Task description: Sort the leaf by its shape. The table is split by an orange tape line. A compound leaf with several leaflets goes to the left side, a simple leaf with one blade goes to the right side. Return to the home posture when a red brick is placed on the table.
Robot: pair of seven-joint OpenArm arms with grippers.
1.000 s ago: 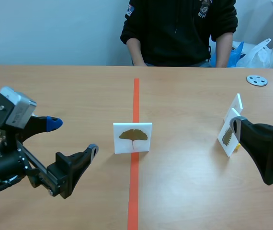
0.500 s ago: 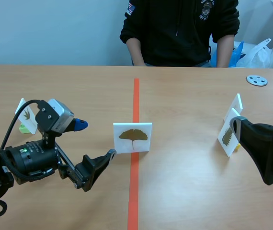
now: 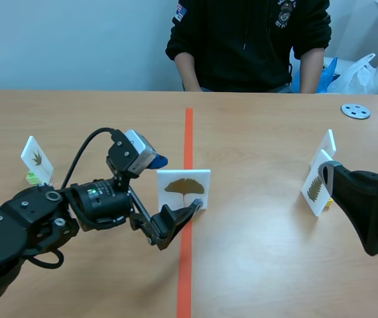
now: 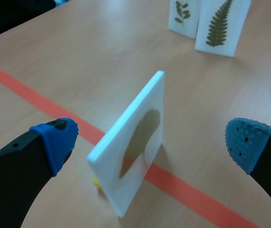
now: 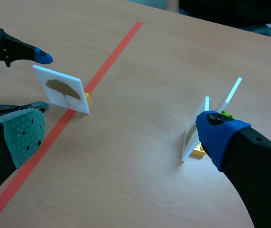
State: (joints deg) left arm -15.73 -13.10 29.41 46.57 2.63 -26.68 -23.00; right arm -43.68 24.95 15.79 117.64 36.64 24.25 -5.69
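A white card with a single fan-shaped leaf [image 3: 184, 190] stands upright on the orange tape line [image 3: 188, 129] at the table's middle. My left gripper [image 3: 174, 186] is open, one blue-tipped finger behind the card and one in front of it. In the left wrist view the card [image 4: 130, 147] stands edge-on between the pads [image 4: 57, 140], touching neither. My right gripper [image 5: 121, 135] is open low at the right, beside a fern card [image 3: 316, 187]. The fan-leaf card [image 5: 62, 89] lies far ahead of it.
A second card [image 3: 329, 142] leans behind the fern card on the right side. A small-leaf card [image 3: 36, 158] stands at the left. A person [image 3: 249, 40] sits across the table. A metal disc [image 3: 355, 110] lies at the far right, with plastic bags [image 3: 355, 69] behind it.
My left arm has swung from the far left in to the centre line, bringing its open fingers around the fan-leaf card and uncovering the left card. The right arm has not moved.
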